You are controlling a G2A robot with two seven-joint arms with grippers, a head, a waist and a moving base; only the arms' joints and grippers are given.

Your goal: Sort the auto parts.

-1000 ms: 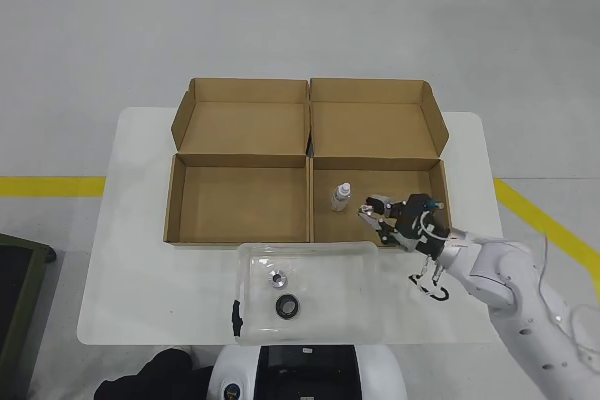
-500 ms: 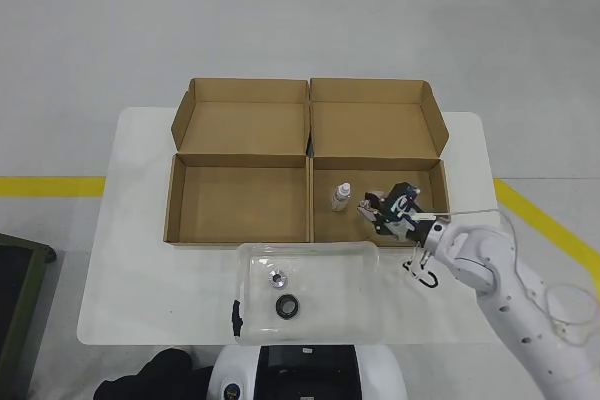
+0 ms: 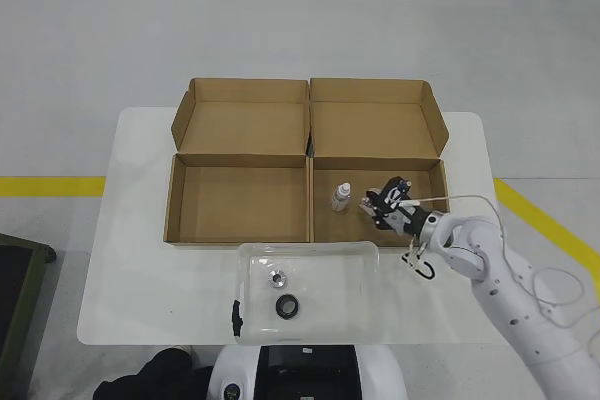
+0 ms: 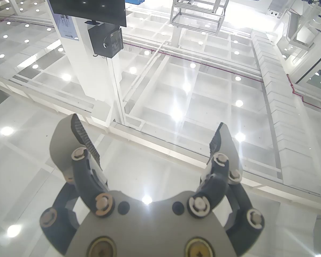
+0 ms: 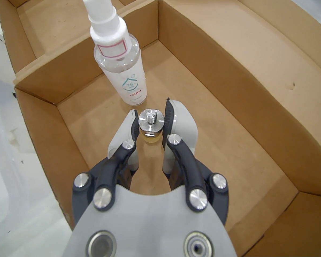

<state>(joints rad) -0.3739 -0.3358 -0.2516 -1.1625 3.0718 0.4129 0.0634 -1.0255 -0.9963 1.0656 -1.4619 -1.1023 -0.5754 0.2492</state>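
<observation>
The right gripper [image 5: 149, 120] is closed on a small metal part [image 5: 151, 124], its two fingers pinching the round flange from either side. The part's long axis stands upright, with the stem pointing back toward the wrist and the amber end toward the floor of the right box [image 5: 230, 135]. Whether that end touches the cardboard cannot be told. In the top view the right gripper [image 3: 385, 205] hangs over the middle of the right box [image 3: 442, 180], and a spray bottle [image 3: 340, 196] stands upright just beside the part on the side of the wall shared with the left box [image 3: 240, 205]. A release here would likely have to keep clear of that bottle. The left gripper [image 4: 148, 124] is wide open, holds nothing and points at the ceiling, so the right arm is the nearer one. A silver part [image 3: 275, 278] and a black ring [image 3: 287, 305] lie in the clear tray [image 3: 330, 290] at the tabletop's front edge. Since a second ago the right gripper has moved from over the box's front wall in toward its middle and nearer the bottle — the bottle and the tray's parts have not moved.
</observation>
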